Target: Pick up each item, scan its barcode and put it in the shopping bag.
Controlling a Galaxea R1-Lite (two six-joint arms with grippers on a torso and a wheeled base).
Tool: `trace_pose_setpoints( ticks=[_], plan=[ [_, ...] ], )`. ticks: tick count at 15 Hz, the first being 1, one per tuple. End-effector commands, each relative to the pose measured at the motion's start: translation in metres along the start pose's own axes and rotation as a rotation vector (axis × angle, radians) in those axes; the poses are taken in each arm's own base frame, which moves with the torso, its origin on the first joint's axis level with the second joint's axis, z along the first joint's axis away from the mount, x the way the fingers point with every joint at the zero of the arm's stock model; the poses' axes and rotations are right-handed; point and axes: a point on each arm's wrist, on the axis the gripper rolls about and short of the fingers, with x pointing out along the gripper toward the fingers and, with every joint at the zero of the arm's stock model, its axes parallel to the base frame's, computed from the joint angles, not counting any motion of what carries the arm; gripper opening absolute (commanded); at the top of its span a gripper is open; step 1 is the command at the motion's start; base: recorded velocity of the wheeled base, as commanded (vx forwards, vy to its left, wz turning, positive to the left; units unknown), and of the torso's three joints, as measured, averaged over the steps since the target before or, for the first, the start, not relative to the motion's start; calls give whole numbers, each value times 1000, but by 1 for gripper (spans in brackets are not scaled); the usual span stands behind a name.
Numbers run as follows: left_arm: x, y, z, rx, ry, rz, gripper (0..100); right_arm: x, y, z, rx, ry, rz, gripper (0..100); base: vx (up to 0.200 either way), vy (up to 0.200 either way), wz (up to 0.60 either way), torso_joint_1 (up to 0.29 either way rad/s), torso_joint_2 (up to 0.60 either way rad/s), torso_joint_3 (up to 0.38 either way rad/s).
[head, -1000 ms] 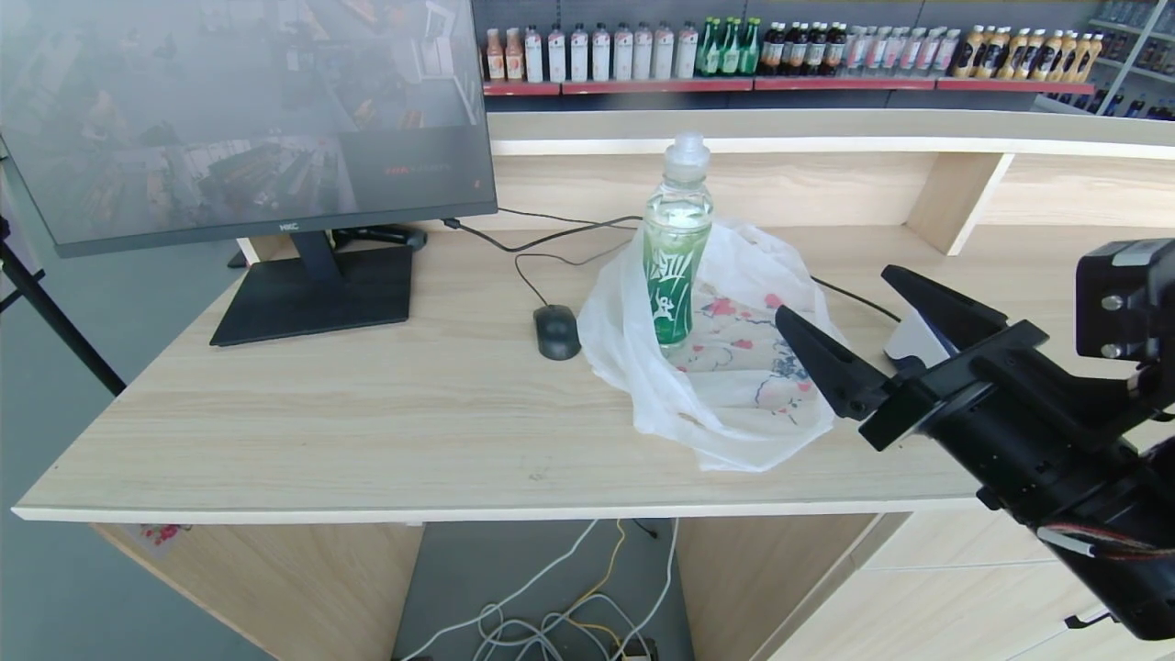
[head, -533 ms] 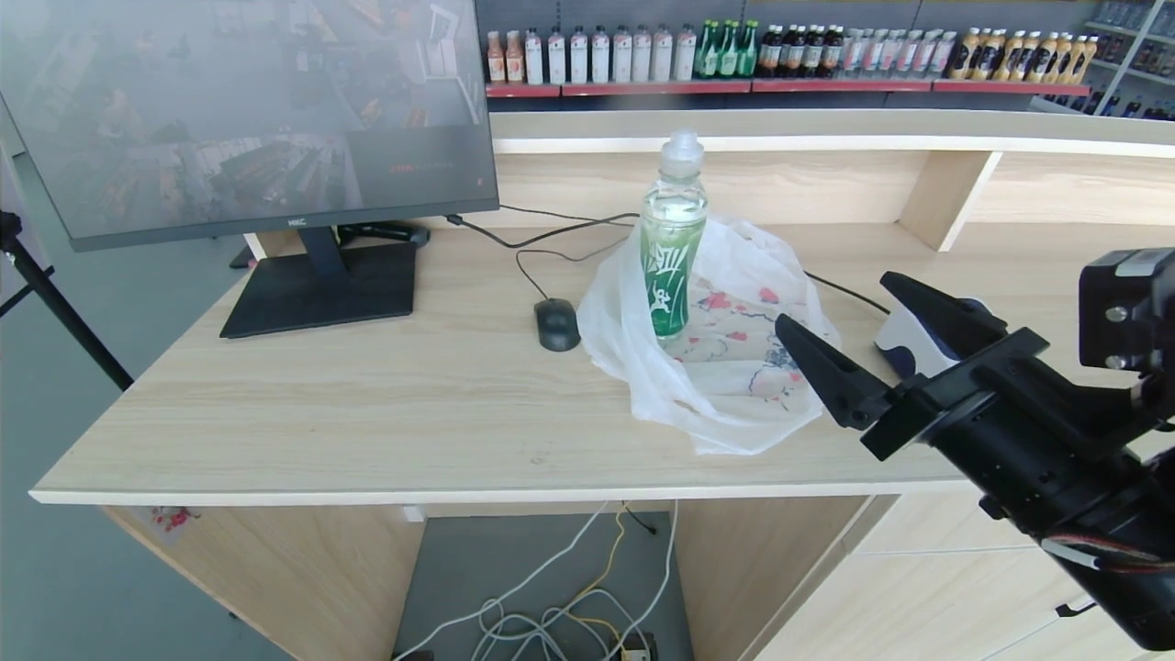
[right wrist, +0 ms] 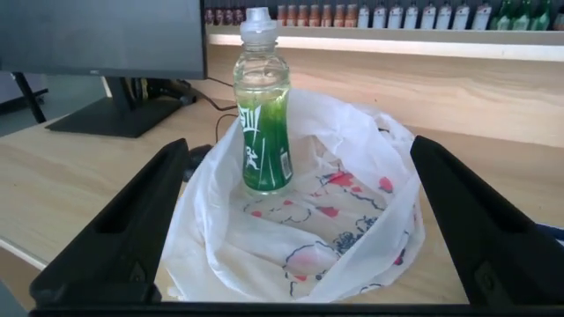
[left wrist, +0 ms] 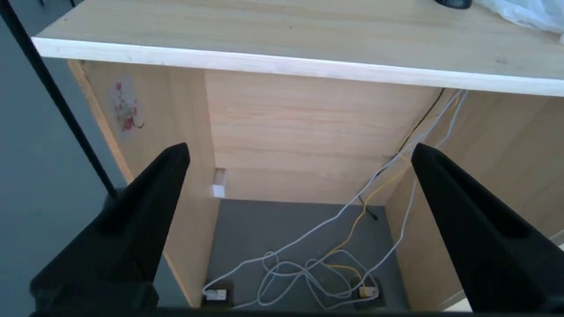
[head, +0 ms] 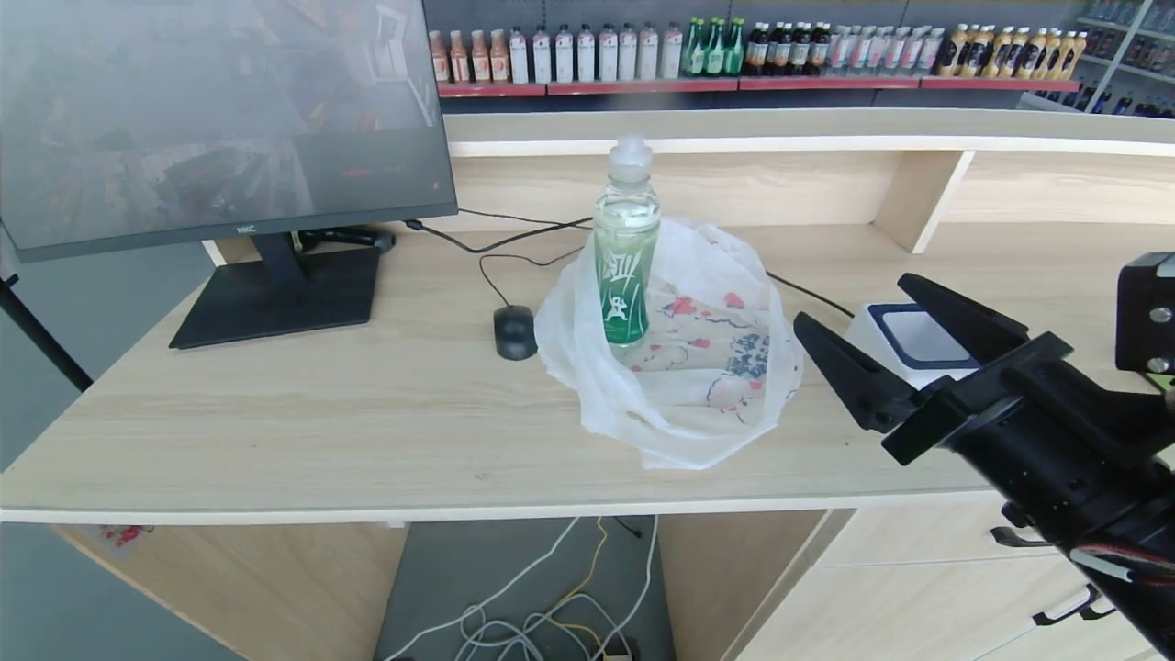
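A clear bottle [head: 626,248] with a green label and a white cap stands upright inside the open white shopping bag [head: 684,386] near the middle of the counter. My right gripper [head: 852,301] hovers open and empty just to the right of the bag, level with it and pointing at it. From the right wrist, the bottle [right wrist: 263,114] and the bag [right wrist: 352,229] lie ahead of the spread right gripper [right wrist: 300,145]. My left gripper [left wrist: 300,154] hangs open and empty above counter height, just out past the front edge [left wrist: 264,57].
A white scanner [head: 909,340] with a dark window sits right of the bag, behind my right gripper. A monitor [head: 211,110] stands at the back left. A black mouse [head: 514,332] lies left of the bag. Cables [left wrist: 326,264] hang under the counter. Drink shelves [head: 734,55] line the back.
The head camera has moved, so the whole scene slid left. The right gripper now stands slightly clear of the bag's edge, and more of the scanner shows behind it. The bottle kept its place.
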Motion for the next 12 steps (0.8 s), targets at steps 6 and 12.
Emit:
trace_pose_setpoints(
  ticks=[6, 12],
  plan=[
    [0, 0, 0, -3, 0, 0, 100, -23, -4, 3, 3, 12, 0, 100, 0, -200, 0, -1, 0, 4],
    [0, 0, 0, -3, 0, 0, 100, -17, -3, 0, 8, 16, 1, 100, 0, -200, 0, 2, -2, 3]
  ],
)
